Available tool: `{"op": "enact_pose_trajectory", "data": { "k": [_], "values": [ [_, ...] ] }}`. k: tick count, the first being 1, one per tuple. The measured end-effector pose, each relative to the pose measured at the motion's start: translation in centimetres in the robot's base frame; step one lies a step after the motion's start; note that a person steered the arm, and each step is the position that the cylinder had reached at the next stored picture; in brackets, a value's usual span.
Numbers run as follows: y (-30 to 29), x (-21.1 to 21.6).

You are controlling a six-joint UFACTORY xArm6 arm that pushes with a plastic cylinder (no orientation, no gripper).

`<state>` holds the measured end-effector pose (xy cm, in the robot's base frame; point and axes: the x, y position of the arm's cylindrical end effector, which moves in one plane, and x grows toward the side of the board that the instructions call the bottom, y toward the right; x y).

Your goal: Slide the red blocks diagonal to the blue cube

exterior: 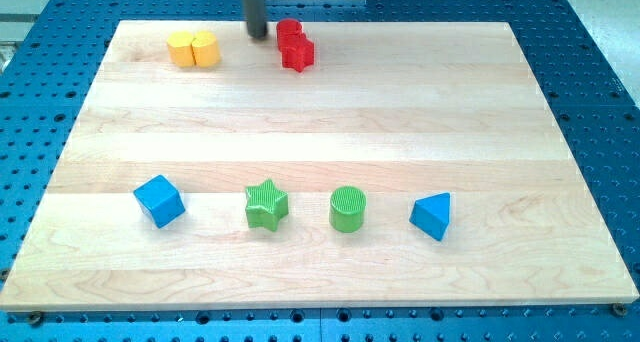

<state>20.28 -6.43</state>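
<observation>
Two red blocks touch each other near the board's top edge: a red cylinder-like block [288,29] and, just below it, a red star-like block [297,53]. The blue cube [159,201] sits far from them, at the lower left of the board. My tip [257,35] is at the top edge, just left of the red blocks, with a small gap between it and the red cylinder.
Two yellow blocks [194,49] sit together at the top left. A green star [266,204], a green cylinder [348,209] and a blue triangular block [432,217] line up along the lower row. The wooden board [320,132] lies on a blue perforated table.
</observation>
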Motion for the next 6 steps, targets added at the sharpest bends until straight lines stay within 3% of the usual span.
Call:
{"op": "enact_pose_trajectory", "data": {
  "k": [1,3,4,6],
  "values": [
    [4.9,0.1],
    [10.5,7.6],
    [13.0,9.4],
    [9.5,10.4]
  ]
}}
